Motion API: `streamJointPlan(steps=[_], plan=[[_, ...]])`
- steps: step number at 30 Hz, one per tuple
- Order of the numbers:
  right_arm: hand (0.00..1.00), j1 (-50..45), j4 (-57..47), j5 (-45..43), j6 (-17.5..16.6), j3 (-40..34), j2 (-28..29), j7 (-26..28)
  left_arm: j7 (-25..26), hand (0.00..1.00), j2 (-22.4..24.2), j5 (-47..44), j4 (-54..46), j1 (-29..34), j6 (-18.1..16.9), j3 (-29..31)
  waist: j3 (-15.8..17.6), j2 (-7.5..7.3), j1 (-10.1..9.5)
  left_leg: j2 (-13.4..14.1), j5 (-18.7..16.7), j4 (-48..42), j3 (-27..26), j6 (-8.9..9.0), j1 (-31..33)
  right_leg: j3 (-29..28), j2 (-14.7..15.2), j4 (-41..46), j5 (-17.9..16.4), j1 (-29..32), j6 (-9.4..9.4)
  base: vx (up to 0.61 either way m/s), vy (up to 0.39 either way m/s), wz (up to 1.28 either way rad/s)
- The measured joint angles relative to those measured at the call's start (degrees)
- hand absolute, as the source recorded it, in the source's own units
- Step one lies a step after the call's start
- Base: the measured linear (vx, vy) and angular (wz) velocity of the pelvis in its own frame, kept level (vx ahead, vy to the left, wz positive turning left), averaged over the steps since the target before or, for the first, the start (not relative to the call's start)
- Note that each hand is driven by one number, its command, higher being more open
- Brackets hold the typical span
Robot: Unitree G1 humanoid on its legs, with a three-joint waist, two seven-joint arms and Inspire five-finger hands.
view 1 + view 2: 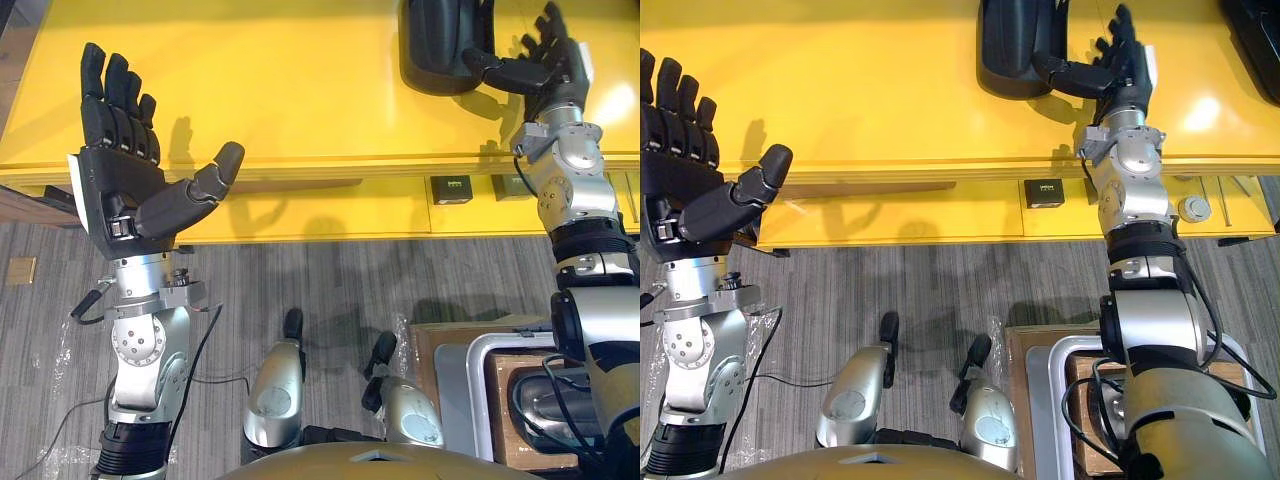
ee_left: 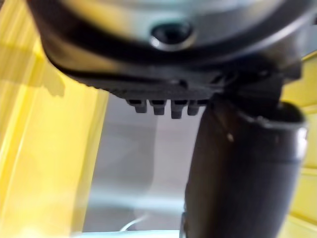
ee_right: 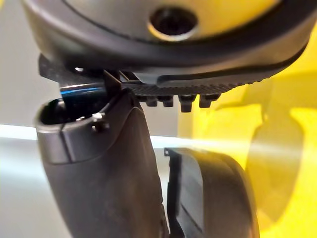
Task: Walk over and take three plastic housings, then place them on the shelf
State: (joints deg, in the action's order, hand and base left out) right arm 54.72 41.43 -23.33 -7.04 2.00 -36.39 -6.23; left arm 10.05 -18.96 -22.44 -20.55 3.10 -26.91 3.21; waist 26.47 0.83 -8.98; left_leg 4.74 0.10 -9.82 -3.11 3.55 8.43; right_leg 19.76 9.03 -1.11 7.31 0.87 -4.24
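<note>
One black housing (image 1: 432,55) lies far back on the yellow bench (image 1: 300,90) in the eye views — right hand (image 1: 545,65) beside it, left hand (image 1: 120,175) over the bench's front edge, both uncurled. Right wrist view: housing alongside, ungripped — no pickup now, I judge; drawing back from it comes next.

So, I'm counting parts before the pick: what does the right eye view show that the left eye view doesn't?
The right eye view adds a second dark object at the table's right end, cut off by the frame; I cannot tell whether it is a housing. The left eye view adds a small brown square on the floor. Both share the yellow table, the dark rounded plastic housing, the right hand, open with its thumb by the housing's side, and the left hand, raised open.
</note>
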Motion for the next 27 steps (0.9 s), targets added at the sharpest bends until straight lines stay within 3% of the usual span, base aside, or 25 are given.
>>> streamJointPlan(steps=[4, 10, 13, 19, 27], plan=[[1.00, -2.5, -9.0, 7.6, -2.0, -0.3, -1.6, -4.5, 0.3, 1.00, 0.1, 0.1, 0.0, 1.8, 0.0, -0.4, 0.0, 0.02, 1.18, -0.1, 0.0, 0.2, -0.2, -0.01, -0.1, -0.1, 0.1, -0.1, 0.0, 0.0, -0.02, 0.00, 0.010, -0.02], [1.00, -15.9, -30.7, 14.1, -6.8, -4.1, -0.8, -10.9, 0.5, 1.00, 1.5, 0.4, -0.3, 4.0, -0.3, -2.5, -0.3, 0.16, 2.10, -0.1, 0.4, 2.4, -1.6, 0.02, -1.8, -1.2, 0.1, -0.5, 0.0, -0.1, -0.06, 0.01, 0.014, -0.09], [1.00, -25.6, -38.5, 14.3, -7.4, -7.3, 4.9, -11.6, 0.4, 1.00, 3.0, 0.6, -0.7, 4.3, -0.3, -3.1, -2.5, 0.03, 3.05, -0.1, 0.7, 3.9, -2.0, 0.16, -2.7, -1.2, -0.1, -1.4, 0.1, -0.4, -0.18, 0.04, 0.000, -0.04], [1.00, -49.7, -51.3, 16.2, -7.4, -9.3, 17.8, -11.1, -1.4, 1.00, 6.6, 1.7, -5.5, 9.1, -0.3, -4.6, -11.1, -0.24, 6.14, -0.3, 0.7, 9.2, -4.9, 0.32, -8.9, -2.4, -0.2, -3.2, -0.3, -3.5, -0.72, 0.09, -0.007, -0.21], [1.00, -65.0, -53.7, 16.1, -10.5, -9.3, 27.0, -11.2, -4.0, 1.00, 9.7, 4.5, -5.4, 11.5, -0.2, -7.6, -15.9, -0.53, 9.38, -0.3, 0.9, 13.2, -9.0, 0.68, -13.4, -5.5, -0.4, -3.3, -0.8, -4.0, -1.27, 0.00, 0.004, -0.24]])
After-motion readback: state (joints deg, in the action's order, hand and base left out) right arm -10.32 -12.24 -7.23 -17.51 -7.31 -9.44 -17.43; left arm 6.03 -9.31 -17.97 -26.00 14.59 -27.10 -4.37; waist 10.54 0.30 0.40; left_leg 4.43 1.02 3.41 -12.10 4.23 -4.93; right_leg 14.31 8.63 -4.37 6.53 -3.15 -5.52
